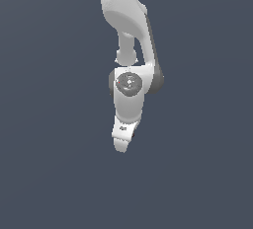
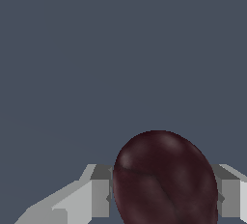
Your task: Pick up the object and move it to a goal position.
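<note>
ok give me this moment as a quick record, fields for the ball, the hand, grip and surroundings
object: dark maroon ball, smooth surface
object place: between the fingers of the hand, seen in the wrist view
hand: white, pointing down in the exterior view
grip: fingers close against both sides of the ball, appears shut on it
ball in exterior view: hidden by the hand
surroundings: plain grey-blue background, nothing else visible
goal marker: none visible
</note>
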Controlling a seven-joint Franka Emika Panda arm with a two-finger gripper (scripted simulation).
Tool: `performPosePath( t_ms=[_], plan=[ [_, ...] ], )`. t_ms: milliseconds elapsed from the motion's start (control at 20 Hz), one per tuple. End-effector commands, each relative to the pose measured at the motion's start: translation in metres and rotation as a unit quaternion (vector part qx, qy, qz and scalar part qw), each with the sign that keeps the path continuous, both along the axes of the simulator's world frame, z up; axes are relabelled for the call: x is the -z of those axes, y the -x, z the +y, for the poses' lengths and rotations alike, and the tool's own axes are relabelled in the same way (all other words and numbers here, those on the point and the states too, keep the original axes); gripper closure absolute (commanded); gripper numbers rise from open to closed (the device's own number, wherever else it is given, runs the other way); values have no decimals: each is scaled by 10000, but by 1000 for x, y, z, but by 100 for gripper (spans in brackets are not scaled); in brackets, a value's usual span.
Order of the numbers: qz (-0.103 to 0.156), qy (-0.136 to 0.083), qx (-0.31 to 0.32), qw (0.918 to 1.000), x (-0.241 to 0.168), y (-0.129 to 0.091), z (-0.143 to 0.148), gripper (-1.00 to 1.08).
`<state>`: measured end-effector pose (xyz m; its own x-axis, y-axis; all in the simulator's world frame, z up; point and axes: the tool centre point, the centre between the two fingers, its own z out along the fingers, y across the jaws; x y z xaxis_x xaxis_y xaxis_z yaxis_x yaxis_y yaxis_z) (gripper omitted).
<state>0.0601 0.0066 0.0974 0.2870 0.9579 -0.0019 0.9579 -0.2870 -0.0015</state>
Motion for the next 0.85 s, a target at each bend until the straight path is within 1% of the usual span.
performPosePath(
  t_ms=[0, 250, 450, 600, 800],
  plan=[
    [-7, 2, -3, 10000, -21, 3, 22, 108],
    [-7, 2, -3, 10000, -57, 9, 61, 108],
    [-9, -1, -4, 10000, -79, 11, 85, 108],
    [-9, -4, -3, 10000, -88, 12, 94, 108],
    [-10, -7, 0, 10000, -91, 10, 96, 108]
  ],
)
